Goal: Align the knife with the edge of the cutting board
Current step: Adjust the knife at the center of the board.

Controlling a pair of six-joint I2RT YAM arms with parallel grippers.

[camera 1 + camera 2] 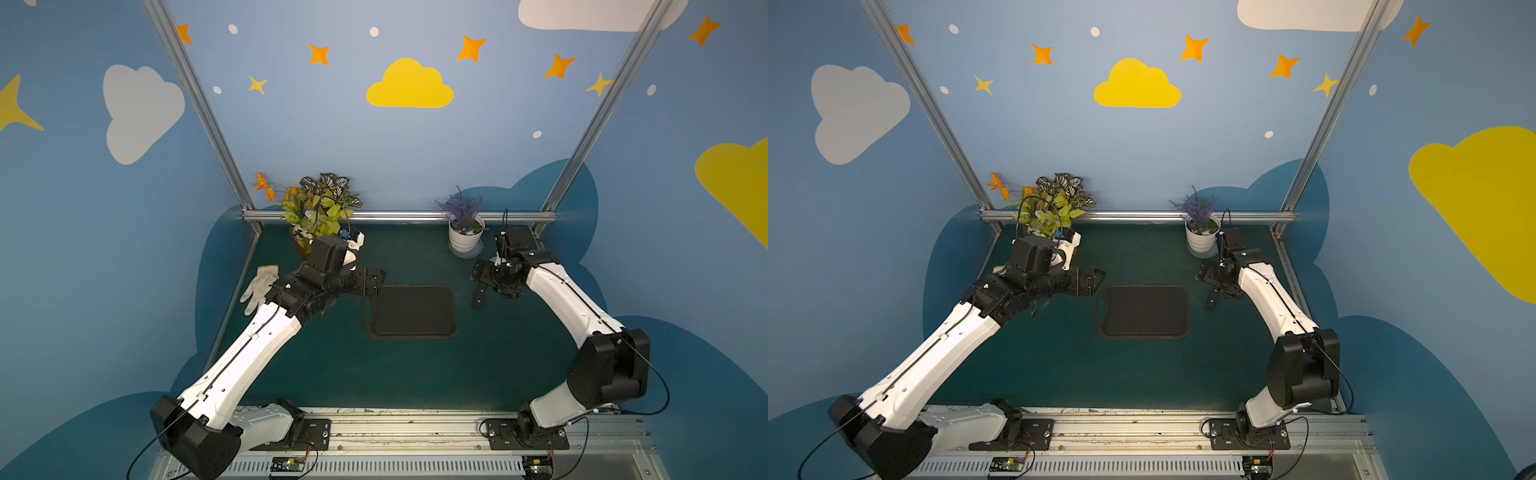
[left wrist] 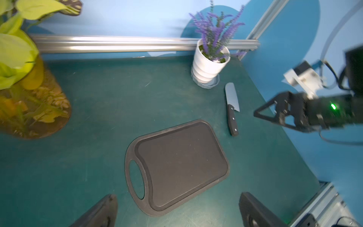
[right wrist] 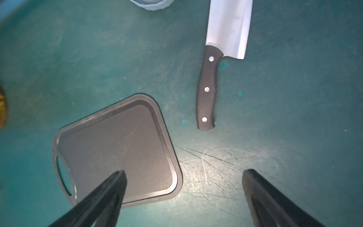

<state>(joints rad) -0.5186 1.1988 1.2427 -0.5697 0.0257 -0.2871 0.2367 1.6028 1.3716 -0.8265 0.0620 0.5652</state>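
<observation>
Reaching for the knife (image 3: 207, 88) is the step in hand, as I judge it, since nothing is gripped yet. The right arm (image 1: 561, 291) hangs over the knife with its jaws spread wide and empty. In its wrist view one jaw shows above the cutting board (image 3: 117, 149) and its mate above bare table (image 3: 284, 98).

The knife lies flat on the table just off the board's end opposite the handle hole, apart from it. The butt of its black handle is nearest that end's rear corner, and the blade runs on away from the board. It sits at a slight slant to that end edge rather than parallel. In both top views only the handle shows from under the wrist.

The left arm (image 1: 266, 332) hovers by the board's handle-hole end, its jaws likewise wide and holding nothing.

The next move calls for the right jaws to come down astride the handle and close on it. They would then turn the knife parallel to the board's end edge and draw it back alongside. The handle is slim and lies flat, so the jaws must reach right down to the table.
</observation>
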